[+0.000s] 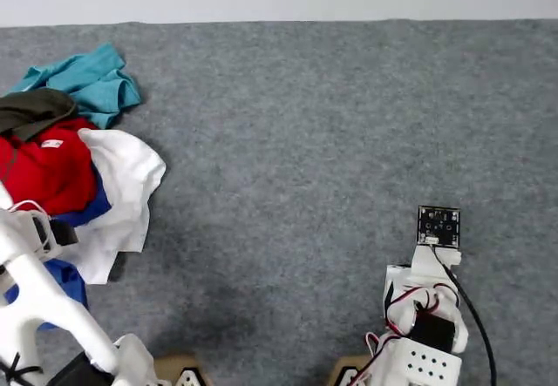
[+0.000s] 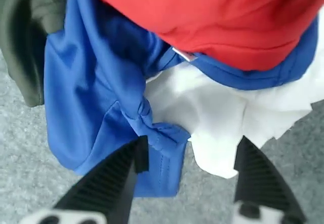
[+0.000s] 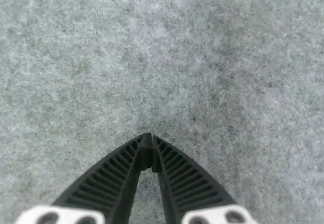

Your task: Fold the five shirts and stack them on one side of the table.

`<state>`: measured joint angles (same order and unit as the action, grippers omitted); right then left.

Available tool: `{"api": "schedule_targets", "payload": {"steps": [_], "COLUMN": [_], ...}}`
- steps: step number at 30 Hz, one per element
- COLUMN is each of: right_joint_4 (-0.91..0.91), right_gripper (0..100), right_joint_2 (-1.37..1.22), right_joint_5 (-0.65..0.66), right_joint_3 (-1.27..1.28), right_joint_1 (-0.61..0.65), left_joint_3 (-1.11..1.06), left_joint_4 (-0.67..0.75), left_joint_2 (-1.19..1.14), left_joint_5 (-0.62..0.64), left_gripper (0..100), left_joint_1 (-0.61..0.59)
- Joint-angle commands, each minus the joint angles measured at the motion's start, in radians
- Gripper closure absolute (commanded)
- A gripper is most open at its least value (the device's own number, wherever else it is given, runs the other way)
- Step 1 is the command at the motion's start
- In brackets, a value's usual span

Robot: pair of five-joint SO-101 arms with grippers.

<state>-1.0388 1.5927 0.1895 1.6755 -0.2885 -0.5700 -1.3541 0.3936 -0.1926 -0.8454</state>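
Grey table (image 1: pixel 331 142) carries a shirt heap (image 1: pixel 52 168) beneath the spread left tool (image 2: pixel 192 144).

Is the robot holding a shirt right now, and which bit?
Nothing is held. The left gripper hangs open over the blue shirt; the right gripper is shut on nothing above the grey mat.

Left arm (image 1: pixel 39 303) reaches from its base over the near edge of the shirt pile (image 1: pixel 78 159); wrist tipped downward; left pincer (image 2: pixel 192 145) hangs just above the pile, jaws spread wide, black ribbed fingers (image 2: pixel 114 181) well apart; right arm (image 1: pixel 423 321) folded compactly, well apart from the pile; right pincer (image 3: pixel 148 145) points down, jaws pressed together tip to tip.
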Motion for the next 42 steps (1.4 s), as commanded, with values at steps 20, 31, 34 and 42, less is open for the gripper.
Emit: {"api": "schedule_targets", "payload": {"steps": [20,31,34,42], "right_joint_4": [0.001,0.001,0.001,0.001], "right_gripper": [98.8,98.8,98.8,98.8], "right_joint_2": [0.008,0.008,0.008,0.008], "right_joint_5": [0.009,0.009,0.009,0.009], "right_joint_3": [0.008,0.008,0.008,0.008], "right_joint_1": [0.001,0.001,0.001,0.001], "left_joint_3": [-0.062,0.064,0.09,0.263], "left_joint_4": [0.232,0.261,0.258,0.048], "left_joint_2": [-0.087,-0.385,-0.397,-0.391], "left_joint_5": [0.011,0.009,0.009,0.012], "left_gripper": [72,80,91,100], "left_joint_1": [-0.055,-0.052,-0.051,0.018]}}
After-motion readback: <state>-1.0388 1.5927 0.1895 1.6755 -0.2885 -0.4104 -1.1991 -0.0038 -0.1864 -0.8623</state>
